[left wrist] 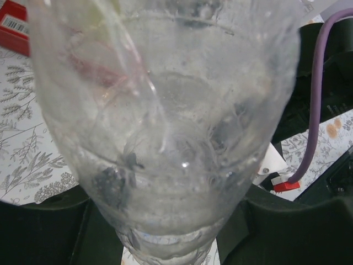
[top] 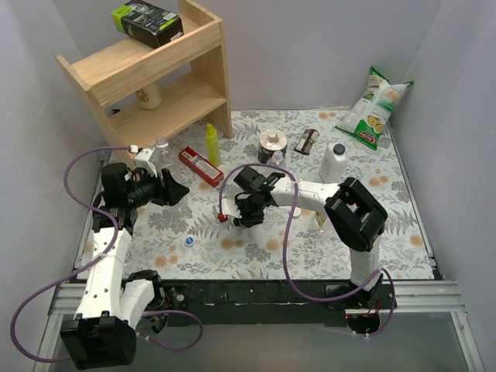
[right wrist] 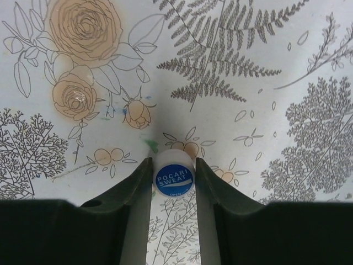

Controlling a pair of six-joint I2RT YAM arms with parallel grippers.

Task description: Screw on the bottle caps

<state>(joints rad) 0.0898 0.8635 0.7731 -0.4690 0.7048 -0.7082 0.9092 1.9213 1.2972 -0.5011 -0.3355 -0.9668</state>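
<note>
Left. My left gripper, toward the left edge of the table, is clamped on a clear bottle. In the wrist view the bottle's body fills the frame, wedged between my dark fingers. Contents: no liquid line that I can make out, only smears and glints on the wall. The neck is in view from above, pointing up above my gripper.

Middle. A loose cap, blue, lies alone toward the near edge, left of centre, with nothing touching it.

Right. My right gripper, over the middle of the table, has its jaws drawn in on a cap. The cap is pinched by its rim at my fingertips, printed blue top facing up. I cannot tell whether it is off the cloth.

Step in hand, as I judge it: carry this cap to the bottle.
- Lift straight and keep the cap level, open side down. The hold is only at the tips, so a tilt could let it slip.
- The left holds the bottle firm and upright.
- Seat the cap square on the neck before twisting.

Far right. A white carton has its black cap on. Contents hidden.
</note>
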